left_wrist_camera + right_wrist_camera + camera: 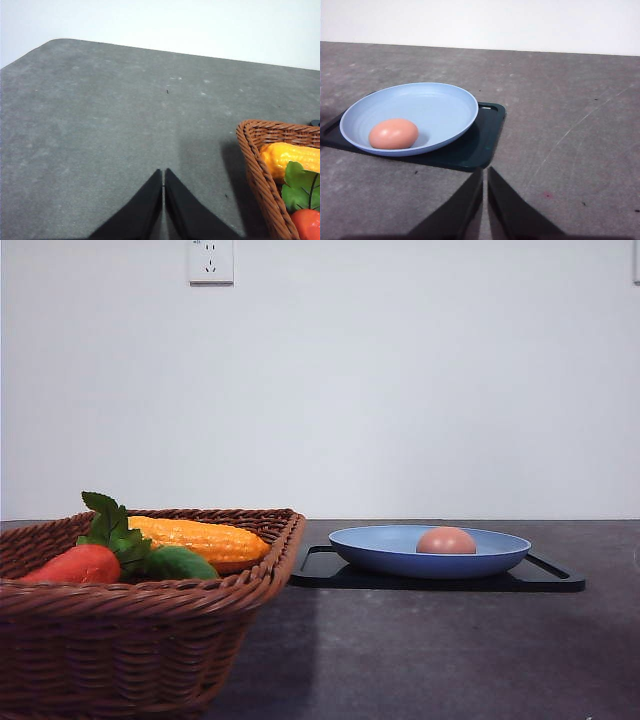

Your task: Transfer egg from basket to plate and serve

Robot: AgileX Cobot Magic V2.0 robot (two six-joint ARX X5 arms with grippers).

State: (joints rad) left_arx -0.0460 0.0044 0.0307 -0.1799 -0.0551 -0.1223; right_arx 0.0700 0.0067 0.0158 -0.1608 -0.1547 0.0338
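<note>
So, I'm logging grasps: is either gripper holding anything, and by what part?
Nothing is held. The left gripper and right gripper are shut and empty; the egg lies in the plate.

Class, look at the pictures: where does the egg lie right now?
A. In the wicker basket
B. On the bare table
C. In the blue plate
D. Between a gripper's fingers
C: the egg rests inside the blue plate, which sits on the black tray.
</note>
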